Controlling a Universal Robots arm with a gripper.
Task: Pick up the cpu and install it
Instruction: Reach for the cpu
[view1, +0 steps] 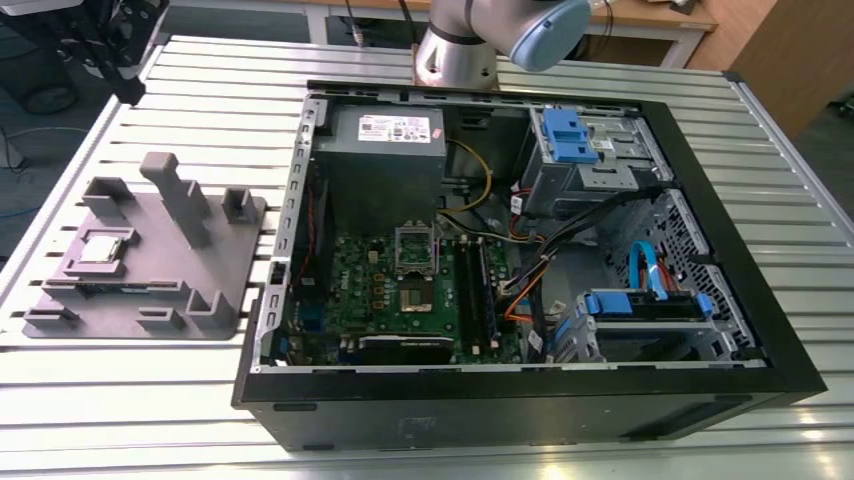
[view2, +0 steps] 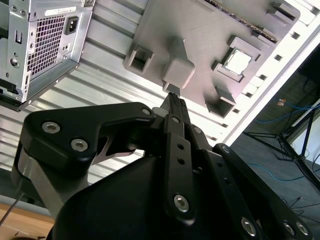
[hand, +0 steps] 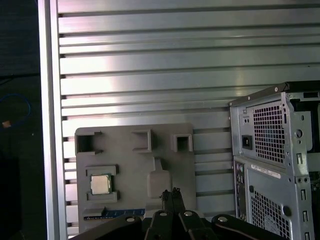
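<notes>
The cpu (view1: 104, 247) is a small square chip with a silvery lid, lying in a recess of the grey fixture (view1: 200, 270) on the exterior view's left, outside the computer case. Both wrist views look down on it from well above: the cpu (view2: 237, 61) (hand: 100, 184) sits in its pocket, untouched. My gripper (view2: 175, 100) (hand: 170, 192) hangs high over the fixture's tall middle post, off to one side of the chip, shut with nothing in it. Inside the case, the motherboard socket (view1: 416, 297) lies bare with its dark frame (view1: 415, 247) swung up.
The open black computer case (view1: 721, 200) lies on the slatted aluminium table (view1: 200, 90), with cables, drive cages and a power supply inside. A narrow memory stick (view1: 127, 290) sits in the fixture near the chip. The arm's base (view1: 461, 50) stands behind the case.
</notes>
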